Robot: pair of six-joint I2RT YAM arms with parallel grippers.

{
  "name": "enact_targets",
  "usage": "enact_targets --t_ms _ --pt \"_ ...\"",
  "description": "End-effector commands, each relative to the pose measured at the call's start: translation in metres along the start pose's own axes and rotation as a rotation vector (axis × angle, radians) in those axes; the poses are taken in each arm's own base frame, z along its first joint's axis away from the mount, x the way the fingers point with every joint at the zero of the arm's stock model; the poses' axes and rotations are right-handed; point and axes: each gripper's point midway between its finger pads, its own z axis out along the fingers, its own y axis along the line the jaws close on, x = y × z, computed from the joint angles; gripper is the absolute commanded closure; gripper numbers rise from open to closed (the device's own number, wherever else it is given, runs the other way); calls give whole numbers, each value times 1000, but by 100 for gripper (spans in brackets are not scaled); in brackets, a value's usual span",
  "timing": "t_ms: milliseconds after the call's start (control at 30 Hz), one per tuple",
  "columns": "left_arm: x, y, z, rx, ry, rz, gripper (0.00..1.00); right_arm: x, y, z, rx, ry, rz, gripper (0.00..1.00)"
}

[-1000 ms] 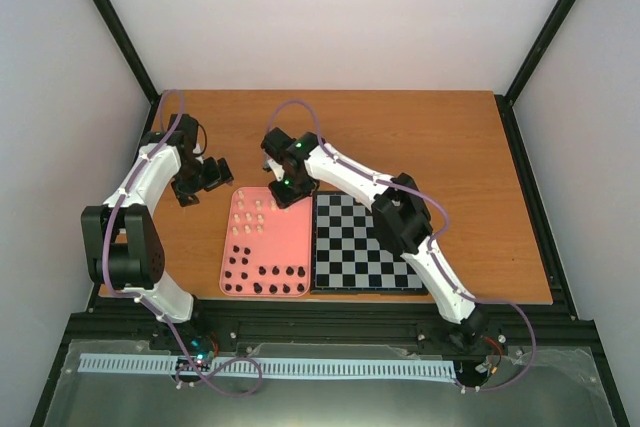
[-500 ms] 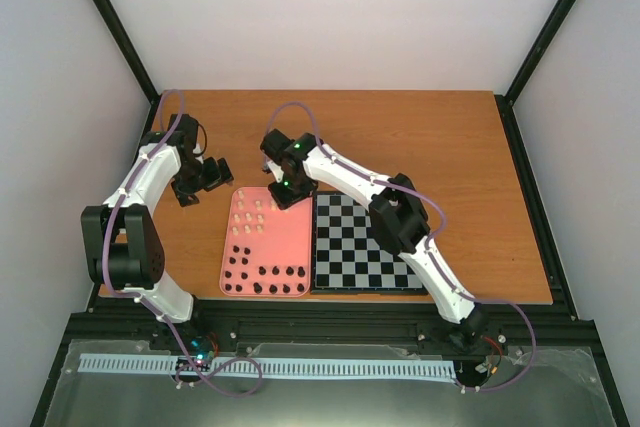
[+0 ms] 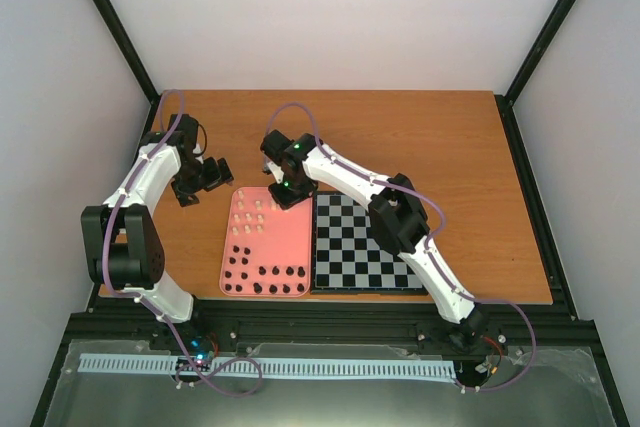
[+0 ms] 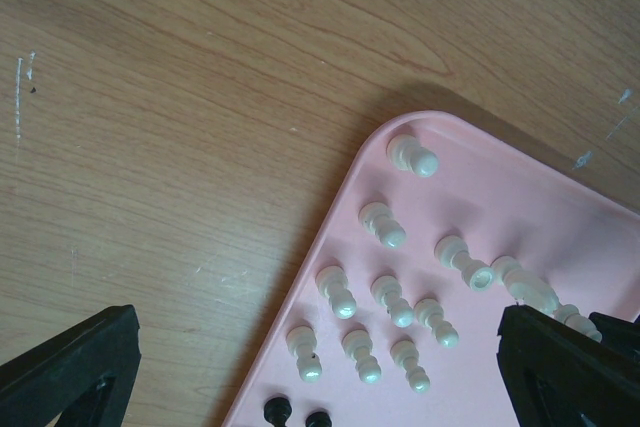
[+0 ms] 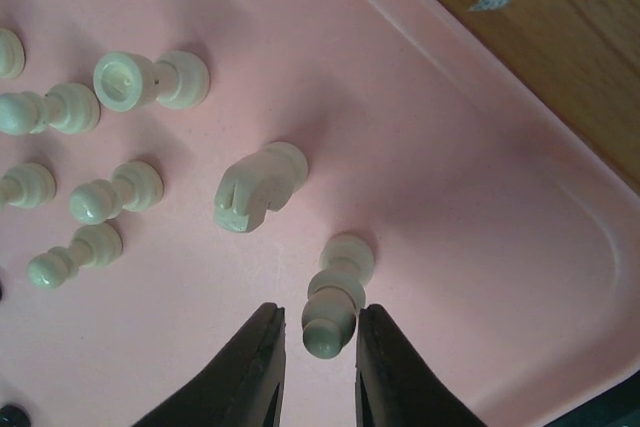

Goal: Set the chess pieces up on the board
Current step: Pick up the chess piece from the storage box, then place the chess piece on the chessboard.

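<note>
3 white walls [image 3: 340, 17] enclose a scuffed wood-grain table [image 3: 430, 137]. Its smooth, round-cornered pink tray [image 3: 285, 242] holds turned cream and black chess pieces [image 4: 392, 299], beside the flat checked board [image 3: 360, 247]. The left gripper [image 4: 315, 347] gapes wide, empty; the right gripper's [image 5: 320, 325] jaws narrowly flank 1 cream piece [image 5: 337, 292], not clamped.

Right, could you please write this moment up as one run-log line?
right gripper: jaws straddle cream piece on pink tray, grip unclear | left gripper: open, near tray corner | board: no pieces visible

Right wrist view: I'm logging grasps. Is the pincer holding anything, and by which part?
Cannot be told: the right pincer flanks the rounded head of a cream chess piece standing in the pink tray.
</note>
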Motion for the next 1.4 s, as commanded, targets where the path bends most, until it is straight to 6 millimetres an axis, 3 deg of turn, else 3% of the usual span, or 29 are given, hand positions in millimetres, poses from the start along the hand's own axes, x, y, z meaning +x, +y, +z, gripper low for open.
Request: enact_targets --t_ms 0,233,500,667,767,900,1033,1367 --pt "-2 -3 -1 8 -10 17 0 -1 4 6 5 11 -17 81" --pt "-2 -2 -1 7 -11 17 0 -6 2 -5 29 -16 -19 93" --pt "-3 -4 -2 15 -15 18 0 -12 -9 -56 101 -93 -5 93" --pt "-3 -5 -2 19 -11 17 0 0 -30 -87 147 -102 32 93" --pt "-2 -5 -1 20 -8 17 0 15 -51 -96 173 -86 76 93" --pt "-3 -6 1 22 -6 17 0 36 -87 -98 186 -61 153 94" --pt "-4 -5 1 16 -4 18 0 46 -111 -96 180 -59 205 94" --pt "-4 -3 5 6 6 17 0 63 -134 -75 180 -15 241 94"
